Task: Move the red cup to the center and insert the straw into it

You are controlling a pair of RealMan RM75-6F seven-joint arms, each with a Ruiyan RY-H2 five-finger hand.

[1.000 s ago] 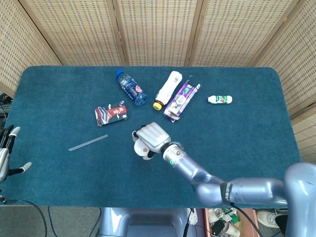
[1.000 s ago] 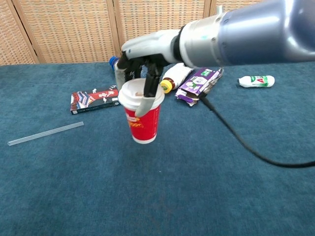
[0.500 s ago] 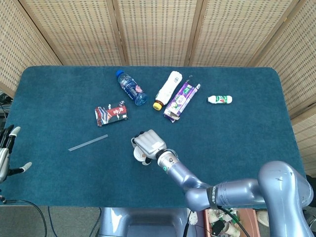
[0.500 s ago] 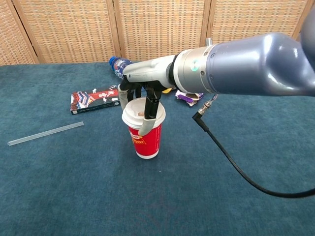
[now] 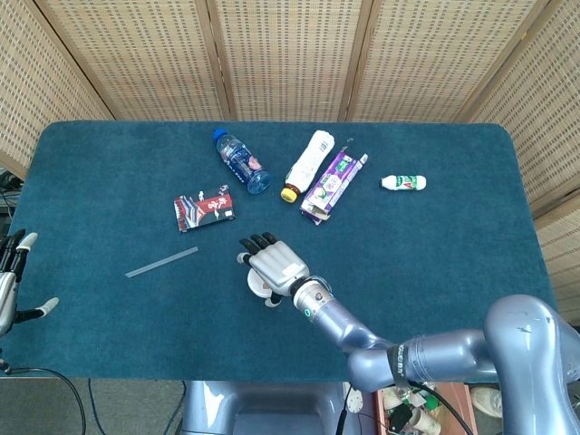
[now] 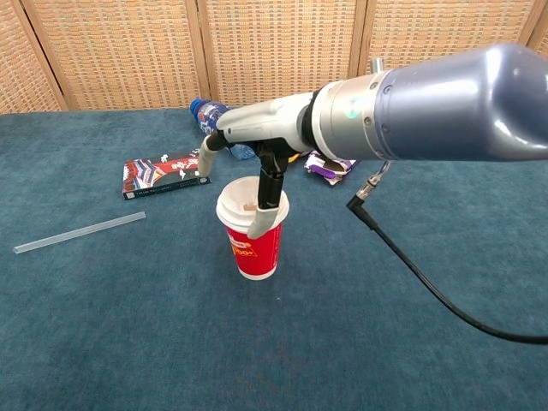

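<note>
The red cup (image 6: pixel 254 247) with a white lid stands upright on the blue table (image 5: pixel 435 263), near its middle. My right hand (image 6: pixel 257 163) hovers right over the cup with its fingers stretched out and apart; the thumb (image 6: pixel 260 223) hangs down against the lid's front edge. From the head view the right hand (image 5: pixel 276 265) hides most of the cup (image 5: pixel 266 295). The clear straw (image 5: pixel 161 262) lies flat to the cup's left, also the straw (image 6: pixel 79 233) in the chest view. My left hand (image 5: pixel 11 283) stays off the table's left edge, fingers apart and empty.
Behind the cup lie a red packet (image 5: pixel 204 209), a blue-capped water bottle (image 5: pixel 242 161), a white bottle with a yellow cap (image 5: pixel 308 163), a purple carton (image 5: pixel 331 186) and a small white bottle (image 5: pixel 404 182). A black cable (image 6: pixel 428 291) trails from the right arm.
The right hand carried the cup down onto the table, then spread its fingers off it. The cup now stands by itself. The left hand and the straw have not moved.
</note>
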